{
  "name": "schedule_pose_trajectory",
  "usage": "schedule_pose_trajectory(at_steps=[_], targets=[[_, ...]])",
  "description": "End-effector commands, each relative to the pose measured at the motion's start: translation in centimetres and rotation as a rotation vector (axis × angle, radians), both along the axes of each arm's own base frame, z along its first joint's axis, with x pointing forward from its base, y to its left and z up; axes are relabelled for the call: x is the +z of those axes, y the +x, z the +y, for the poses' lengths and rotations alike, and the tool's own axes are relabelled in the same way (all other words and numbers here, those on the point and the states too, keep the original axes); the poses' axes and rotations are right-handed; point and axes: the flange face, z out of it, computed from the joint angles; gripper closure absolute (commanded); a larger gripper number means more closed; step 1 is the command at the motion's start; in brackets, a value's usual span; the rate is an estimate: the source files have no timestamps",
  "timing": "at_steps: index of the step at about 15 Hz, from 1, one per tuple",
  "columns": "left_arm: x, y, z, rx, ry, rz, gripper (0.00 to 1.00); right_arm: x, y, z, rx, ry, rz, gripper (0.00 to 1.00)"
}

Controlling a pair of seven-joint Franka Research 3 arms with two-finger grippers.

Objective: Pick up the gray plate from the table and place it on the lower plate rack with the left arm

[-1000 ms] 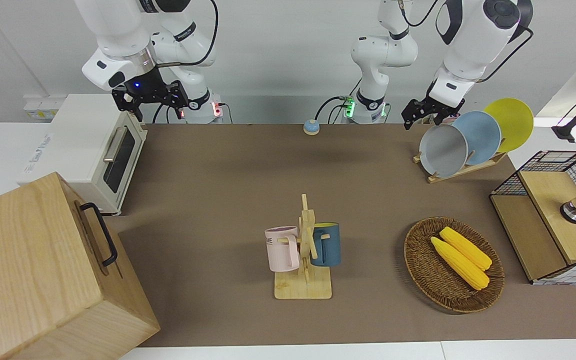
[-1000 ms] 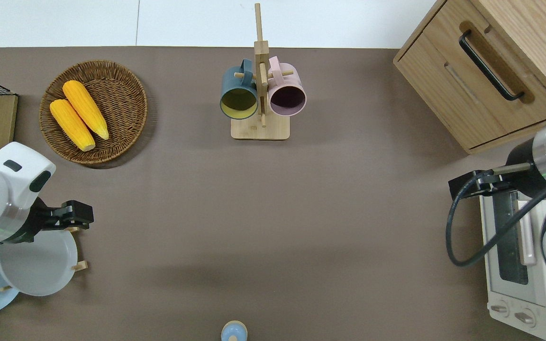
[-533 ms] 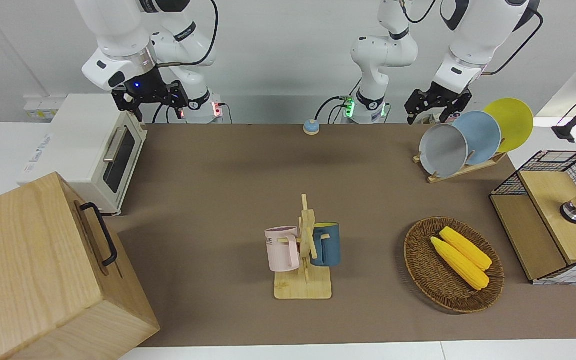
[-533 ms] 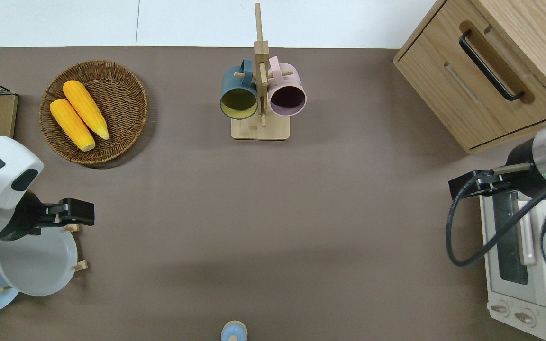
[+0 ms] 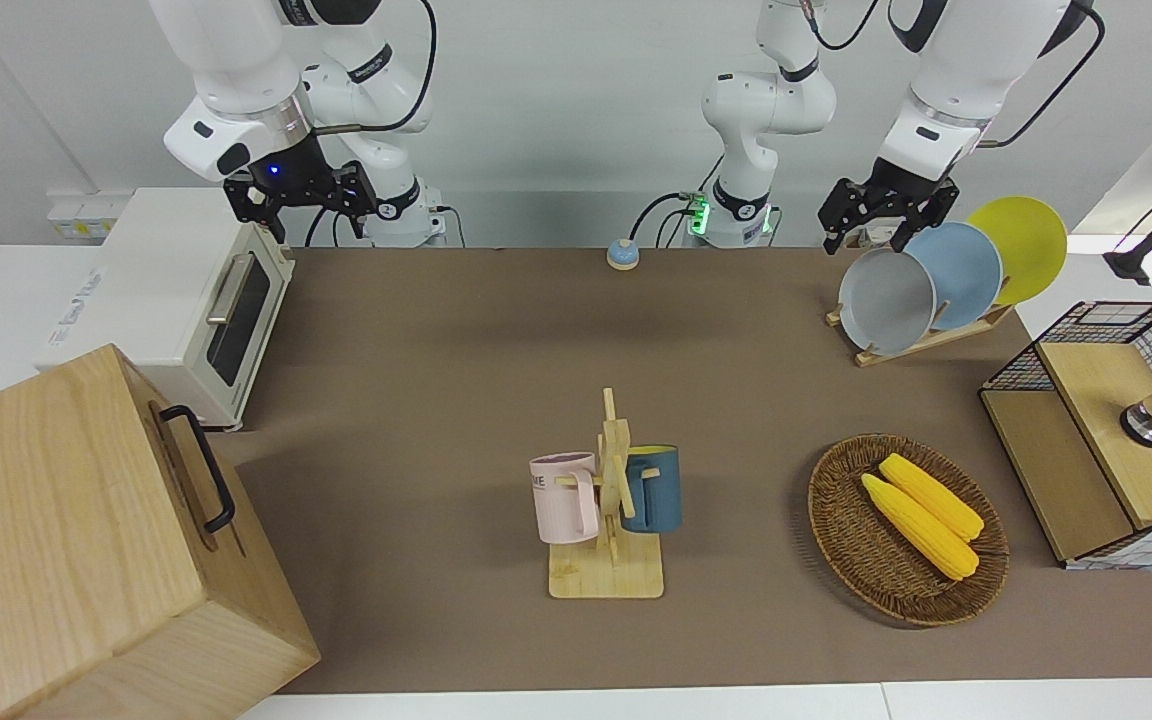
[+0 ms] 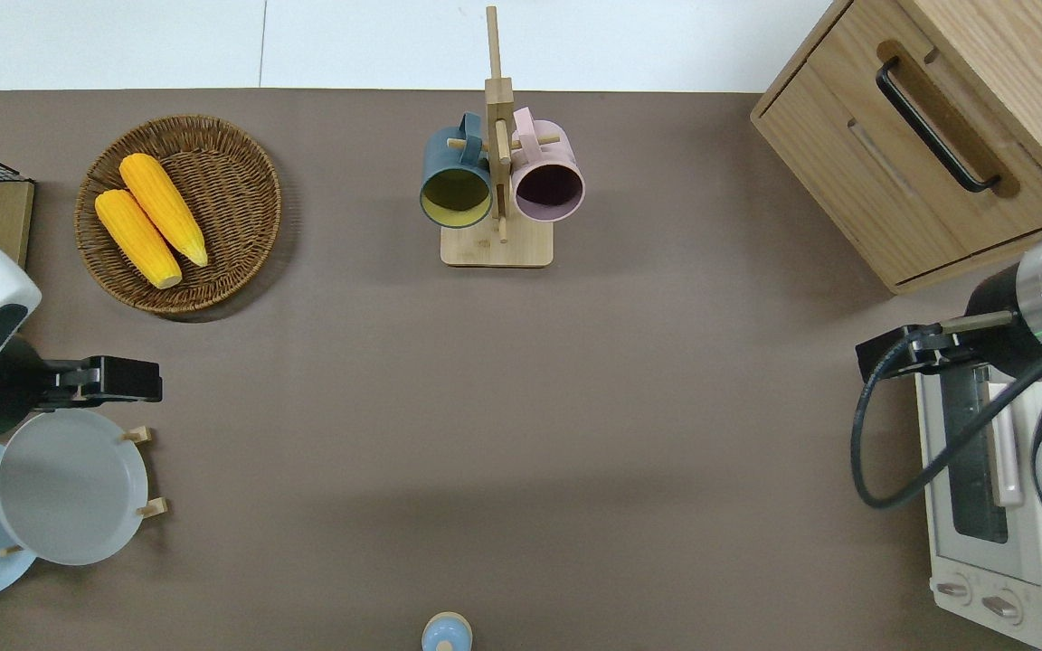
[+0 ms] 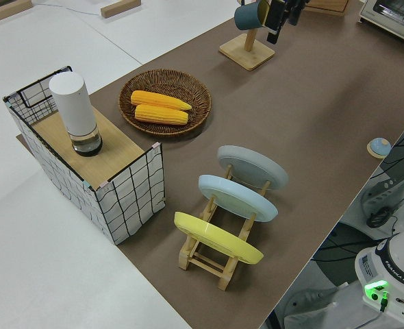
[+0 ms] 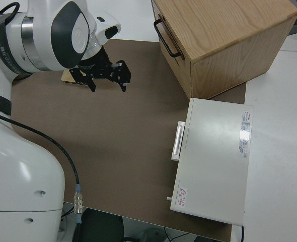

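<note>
The left hand (image 5: 886, 222) hangs open and empty in the air well above and to the side of the gray plate (image 5: 886, 300), its fingers pointing down; the right arm is parked. The gray plate, round, plain and pale with a low rim, stands tilted in the lower plate rack (image 5: 921, 343) beside the sky-blue plate (image 5: 966, 270). The pink mug (image 5: 564, 497) bears lettering too small to read.

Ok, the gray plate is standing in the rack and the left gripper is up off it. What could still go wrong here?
1. The left gripper hangs open well clear of the gray plate; a low retreat could clip its rim.
2. The plate leans in the endmost slot of the lower plate rack, with a gap to the sky-blue plate; a knock might tip both.
</note>
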Motion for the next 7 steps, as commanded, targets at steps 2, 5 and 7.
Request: schedule_pose_trajectory(at_steps=[2,5,7], targets=[[0.57,1.36,0.18,-0.005,-0.013,-0.045,0.00,0.36,-0.16,-0.20,-0.014,-0.008,0.000,0.017],[0.44,1.75,0.38,0.001,-0.010,-0.069,0.00,0.43,-0.21,-0.18,-0.014,-0.009,-0.001,0.017],[0.21,1.74,0.38,-0.001,-0.009,-0.065,0.00,0.36,-0.16,-0.20,-0.014,-0.008,0.000,0.017]])
